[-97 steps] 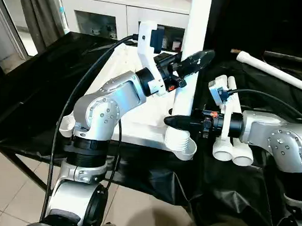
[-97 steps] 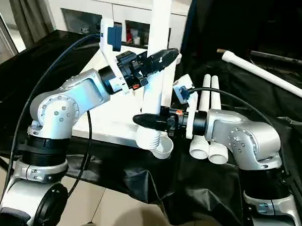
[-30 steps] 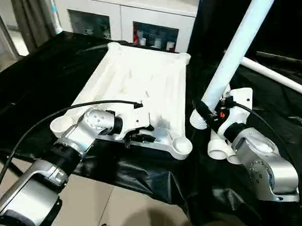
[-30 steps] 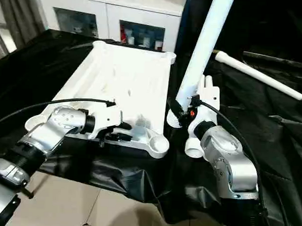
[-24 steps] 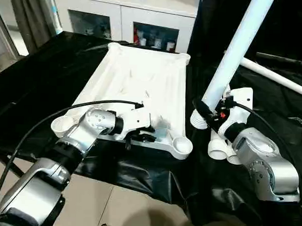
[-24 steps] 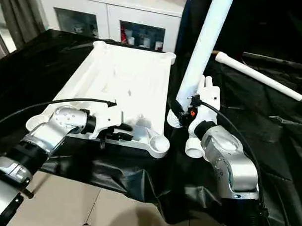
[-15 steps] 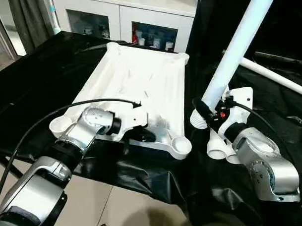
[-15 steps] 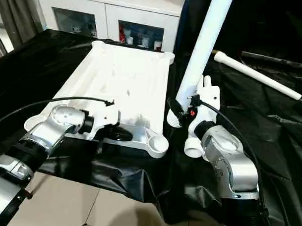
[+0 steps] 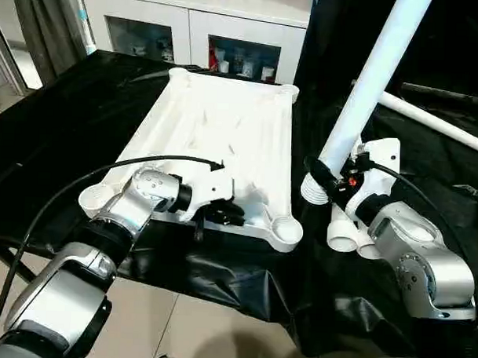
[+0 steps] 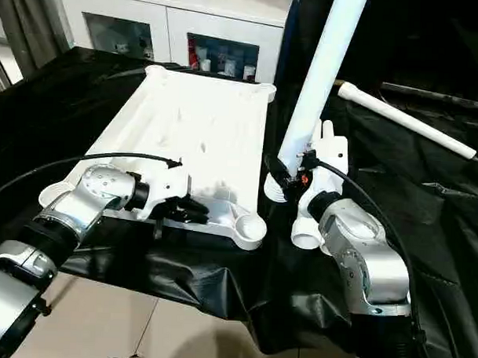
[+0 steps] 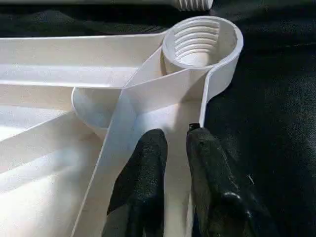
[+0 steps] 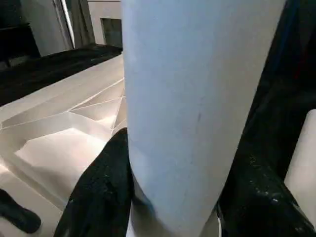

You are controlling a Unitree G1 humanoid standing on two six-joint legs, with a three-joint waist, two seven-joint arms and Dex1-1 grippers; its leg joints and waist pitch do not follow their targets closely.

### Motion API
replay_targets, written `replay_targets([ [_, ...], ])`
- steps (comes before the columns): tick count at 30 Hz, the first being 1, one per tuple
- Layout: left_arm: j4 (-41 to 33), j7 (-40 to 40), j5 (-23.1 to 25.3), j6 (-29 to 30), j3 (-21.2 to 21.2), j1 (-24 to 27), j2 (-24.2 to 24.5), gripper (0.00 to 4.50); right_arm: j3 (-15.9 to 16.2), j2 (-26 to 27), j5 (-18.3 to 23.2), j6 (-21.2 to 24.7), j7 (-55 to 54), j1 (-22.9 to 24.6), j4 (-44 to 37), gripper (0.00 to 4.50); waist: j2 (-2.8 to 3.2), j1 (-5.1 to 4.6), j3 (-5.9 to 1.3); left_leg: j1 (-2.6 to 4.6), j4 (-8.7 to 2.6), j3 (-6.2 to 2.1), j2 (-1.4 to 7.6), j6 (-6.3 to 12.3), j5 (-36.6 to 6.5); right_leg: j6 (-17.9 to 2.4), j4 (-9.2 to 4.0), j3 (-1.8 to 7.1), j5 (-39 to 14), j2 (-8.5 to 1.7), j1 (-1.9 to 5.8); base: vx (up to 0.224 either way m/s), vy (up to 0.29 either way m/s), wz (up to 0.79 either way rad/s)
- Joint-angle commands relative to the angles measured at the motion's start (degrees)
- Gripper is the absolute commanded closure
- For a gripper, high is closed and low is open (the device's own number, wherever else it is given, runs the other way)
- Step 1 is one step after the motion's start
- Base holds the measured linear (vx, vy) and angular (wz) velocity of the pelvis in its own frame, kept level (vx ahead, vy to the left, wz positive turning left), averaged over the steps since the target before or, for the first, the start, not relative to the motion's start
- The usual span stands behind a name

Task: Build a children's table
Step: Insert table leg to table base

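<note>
The white tabletop (image 9: 225, 123) lies ribbed side up on the black-covered table, with round sockets at its corners. My left gripper (image 9: 226, 216) reaches over its near edge, close to the near right socket (image 11: 202, 42). Its black fingers (image 11: 143, 168) stand a little apart, one beside the rim wall and one over it, with nothing pinched between them. My right gripper (image 9: 332, 168) is shut on a long white leg (image 9: 376, 74), which rises tilted to the right. The leg's ribbed lower end (image 9: 313, 189) hangs beside the tabletop's right edge.
Two more legs (image 9: 343, 234) lie side by side under my right forearm. Another leg (image 9: 437, 119) lies across the back right of the black cloth. A white glass-door cabinet (image 9: 228, 45) stands behind the table. The table's near edge drops to a tiled floor (image 9: 218, 335).
My left gripper's fingers closed together half a second ago and have parted a little again, after coming down to the tabletop's near edge. The right gripper and its leg have moved sideways to the tabletop's right edge.
</note>
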Motion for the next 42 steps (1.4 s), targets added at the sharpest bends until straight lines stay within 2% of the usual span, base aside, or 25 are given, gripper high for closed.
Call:
replay_targets([
  [1,0.98,-2.34,0.25,1.27,0.28,-0.16,-0.08,3.19,-0.31,-0.42,-0.24,-0.22,0.04,-0.46,-1.00,2.62,-0.05,0.04,-4.17,-0.15,-4.30,-0.28,1.25,0.07,-5.39,-6.20,-3.98,3.55,-14.01,-4.62,4.04,0.000,0.000,0.00],
  [5,-0.89,-5.57,-2.88,3.84,2.00,0.03,-0.50,3.04,-0.37,-0.48,-0.24,-0.24,0.14,-0.46,-0.89,2.62,-0.10,0.09,-4.17,-0.06,-4.26,-0.17,1.24,0.20,-5.13,-7.45,-3.79,3.63,-12.83,-4.69,4.00,0.000,0.000,0.00],
  [6,-1.00,-5.95,-3.02,3.85,2.06,0.02,-0.51,2.77,-0.36,-0.50,-0.25,-0.24,0.15,-0.46,-0.87,2.62,-0.06,0.05,-4.13,-0.06,-4.30,-0.19,1.31,0.18,-5.32,-7.60,-3.81,3.61,-12.93,-4.69,3.98,0.000,0.000,0.00],
  [7,-0.95,-6.18,-2.93,3.85,1.96,-0.02,-0.48,2.77,-0.35,-0.51,-0.27,-0.24,0.16,-0.50,-0.83,2.62,-0.10,0.09,-4.14,-0.06,-4.27,-0.19,1.29,0.27,-5.42,-7.64,-3.82,3.62,-12.88,-4.70,4.02,0.000,0.000,0.00],
  [10,0.82,-4.19,0.28,1.46,0.36,-0.33,-0.14,2.52,-0.24,-0.54,-0.33,-0.32,0.30,-0.72,-0.56,2.62,-0.13,0.04,-4.13,-0.10,-4.29,-0.21,1.33,0.33,-5.56,-7.57,-3.85,3.62,-12.77,-4.67,4.06,0.000,0.000,0.00],
  [12,2.58,-2.38,2.03,0.06,-0.21,-0.82,-0.15,2.38,-0.18,-0.50,-0.39,-0.39,0.32,-0.78,-0.52,2.62,-0.14,0.01,-4.11,-0.10,-4.32,-0.24,1.27,0.39,-5.80,-6.77,-4.00,3.57,-13.69,-4.61,4.10,0.000,0.000,0.00],
  [16,3.68,-2.02,3.03,-0.59,-0.43,-1.25,-0.02,2.19,-0.07,-0.36,-0.55,-0.40,0.34,-0.76,-0.68,2.62,-0.09,0.06,-4.16,-0.08,-4.32,-0.27,1.28,0.31,-5.46,-6.08,-4.09,3.60,-14.37,-4.66,4.05,0.000,0.000,0.00],
  [18,4.22,-2.02,3.33,-0.84,-0.26,-1.47,0.03,2.50,-0.04,-0.27,-0.72,-0.46,0.39,-0.64,-0.76,2.62,0.12,0.10,-4.18,-0.06,-4.32,-0.30,1.32,0.16,-5.52,-6.51,-4.00,3.62,-13.68,-4.69,4.03,0.000,0.000,0.00],
  [19,4.26,-2.02,3.34,-0.85,-0.26,-1.49,0.03,2.56,-0.04,-0.27,-0.72,-0.46,0.40,-0.63,-0.77,2.62,0.03,0.07,-4.17,-0.06,-4.34,-0.31,1.32,0.15,-5.60,-6.71,-3.96,3.61,-13.28,-4.65,4.05,0.000,0.000,0.00],
  [20,5.00,-1.72,3.87,-1.29,-0.21,-1.80,-0.02,2.54,-0.05,-0.28,-0.78,-0.50,0.42,-0.57,-0.78,2.62,0.23,0.12,-4.16,-0.02,-4.35,-0.32,1.34,0.08,-5.60,-7.05,-3.86,3.61,-12.79,-4.66,4.01,0.000,0.000,0.00],
  [23,5.86,-2.20,2.92,-1.25,1.24,-2.41,-0.77,2.86,-0.10,-0.27,-0.81,-0.53,0.42,-0.61,-0.74,2.62,0.08,0.11,-4.17,-0.06,-4.31,-0.27,1.24,0.11,-5.87,-7.15,-3.98,3.60,-13.00,-4.69,4.13,0.000,0.000,0.00],
  [24,5.98,-2.87,1.70,-0.89,2.27,-2.70,-1.26,2.96,-0.09,-0.24,-0.83,-0.57,0.40,-0.66,-0.69,2.62,0.23,0.16,-4.17,-0.03,-4.33,-0.31,1.27,0.04,-5.92,-7.23,-3.96,3.61,-13.04,-4.73,4.11,0.000,0.000,0.00],
  [27,5.90,-4.09,0.78,-0.54,3.04,-2.85,-1.57,3.04,-0.07,-0.21,-0.83,-0.58,0.39,-0.72,-0.63,2.62,0.08,0.17,-4.17,-0.10,-4.28,-0.27,1.22,0.19,-5.74,-7.74,-3.89,3.61,-12.58,-4.70,4.20,0.000,0.000,0.00],
  [28,5.99,-4.43,0.56,-0.52,3.25,-2.89,-1.66,3.28,-0.06,-0.19,-0.83,-0.58,0.40,-0.74,-0.61,2.62,0.10,0.20,-4.20,-0.05,-4.30,-0.29,1.26,0.21,-5.68,-7.82,-3.85,3.61,-12.36,-4.73,4.17,0.000,0.000,0.00],
  [31,6.56,-5.21,0.15,-0.76,3.73,-3.10,-1.86,3.37,-0.02,-0.13,-0.85,-0.57,0.41,-0.80,-0.60,2.62,0.13,0.12,-4.17,-0.09,-4.28,-0.27,1.25,0.37,-5.74,-8.10,-3.89,3.60,-11.94,-4.70,4.16,0.000,0.000,0.00],
  [34,7.59,-5.60,1.50,-1.29,3.32,-3.27,-1.58,3.73,-0.04,-0.05,-0.93,-0.56,0.52,-0.65,-0.70,2.62,0.14,0.09,-4.13,-0.02,-4.31,-0.27,1.22,0.34,-6.36,-7.81,-4.03,3.57,-12.91,-4.65,4.15,0.000,0.000,0.00],
  [38,8.26,-5.91,2.62,-1.74,2.88,-3.23,-1.22,3.93,-0.07,0.00,-1.01,-0.57,0.51,-0.66,-0.68,2.62,0.20,0.17,-4.14,-0.03,-4.37,-0.33,1.29,0.22,-6.35,-7.25,-4.10,3.59,-13.54,-4.75,4.18,0.000,0.000,0.00],
  [39,8.37,-6.17,2.80,-1.78,2.73,-3.25,-1.07,3.93,-0.08,0.03,-1.01,-0.57,0.48,-0.68,-0.67,2.62,0.20,0.17,-4.13,-0.05,-4.38,-0.35,1.28,0.18,-6.23,-7.27,-4.07,3.58,-13.41,-4.72,4.17,0.000,0.000,0.00],
  [42,8.52,-6.12,3.05,-2.07,2.67,-3.33,-0.96,4.30,-0.07,0.08,-1.02,-0.60,0.45,-0.70,-0.65,2.62,0.35,0.16,-4.19,0.00,-4.38,-0.39,1.36,0.15,-6.01,-7.82,-3.89,3.59,-12.17,-4.72,4.15,0.000,0.000,0.00],
])
